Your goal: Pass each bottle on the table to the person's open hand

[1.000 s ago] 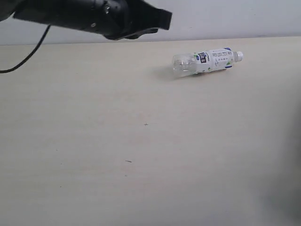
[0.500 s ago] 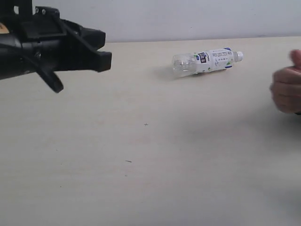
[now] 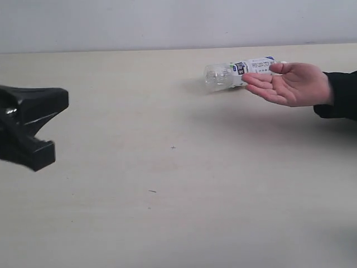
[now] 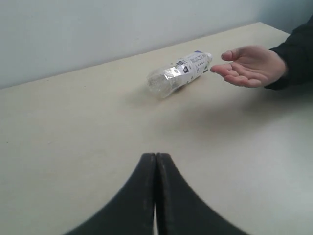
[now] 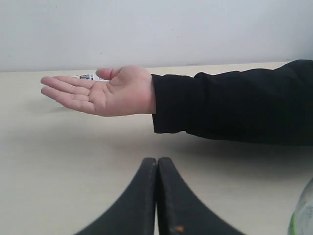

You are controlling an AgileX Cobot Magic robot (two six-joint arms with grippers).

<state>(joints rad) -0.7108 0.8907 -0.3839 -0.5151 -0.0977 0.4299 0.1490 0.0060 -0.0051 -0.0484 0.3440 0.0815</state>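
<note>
Pale beige bench (image 3: 167, 212), faintly grained, ran back to a plain white wall (image 3: 139, 22). Bottle (image 3: 231, 74) lay on its side near the wall, beside an open hand (image 3: 293, 84). Left claw (image 4: 155, 157) and right claw (image 5: 157, 160) were closed, empty.

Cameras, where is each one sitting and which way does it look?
Exterior view: off the arms, looks across the table at the bottle and the open hand; the left fingers show at its left edge.
Left wrist view: on the left arm, looks past the shut left fingers toward bottle and hand.
Right wrist view: on the right arm, looks past the shut right fingers at the palm and sleeve.
All three share the hand.
</note>
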